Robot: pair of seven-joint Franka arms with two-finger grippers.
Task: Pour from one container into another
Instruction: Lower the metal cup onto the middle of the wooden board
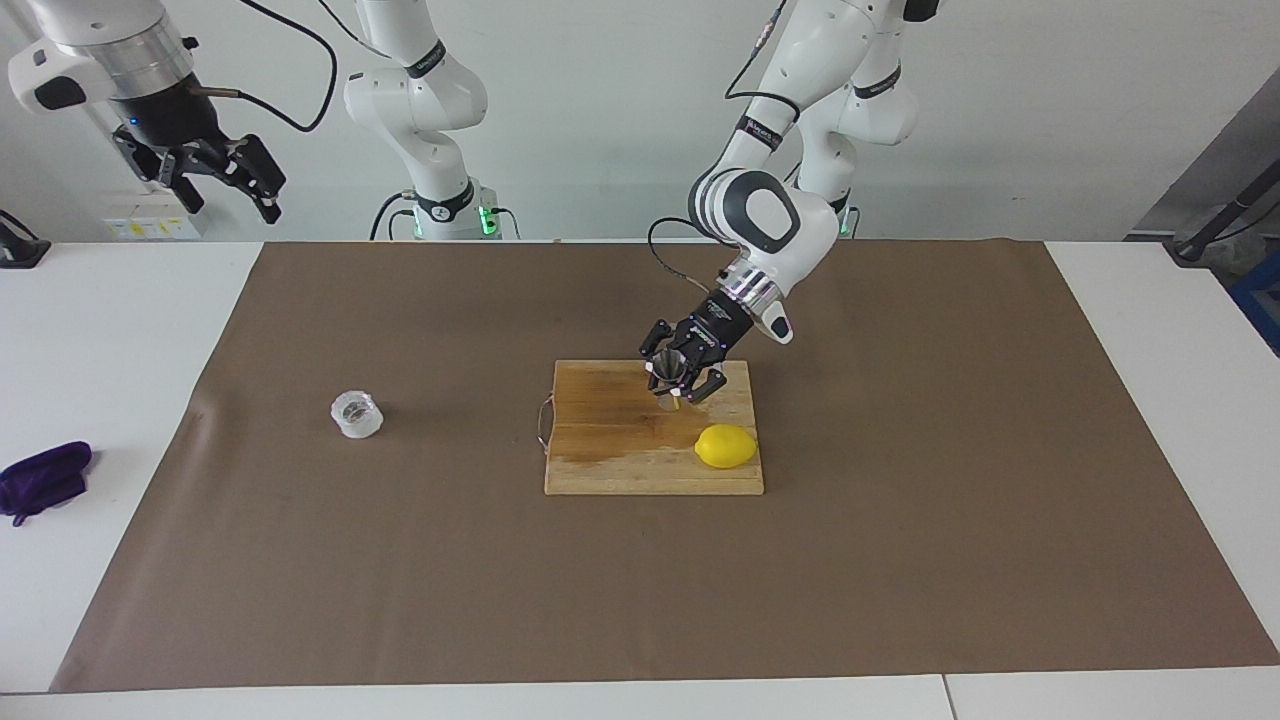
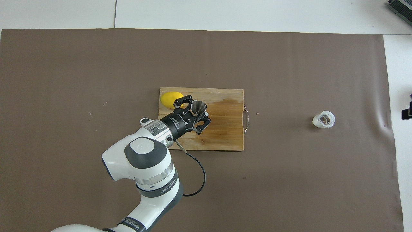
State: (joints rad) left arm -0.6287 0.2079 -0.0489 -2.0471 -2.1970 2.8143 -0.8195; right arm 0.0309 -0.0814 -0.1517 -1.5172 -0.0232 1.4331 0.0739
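The left gripper (image 1: pixel 675 383), jaws clamped on the steel jigger (image 1: pixel 669 378), carries it upright over the cutting board (image 1: pixel 610 455). The plastic cup (image 1: pixel 357 414) sits untouched well apart, toward the waiting right gripper (image 1: pixel 215 172), whose jaws stand open. Pouring appears not yet begun.

my left arm reaches forward and down, its fingers (image 1: pixel 676 383) clamped shut; my right arm waits raised, fingers (image 1: pixel 262 192) spread.
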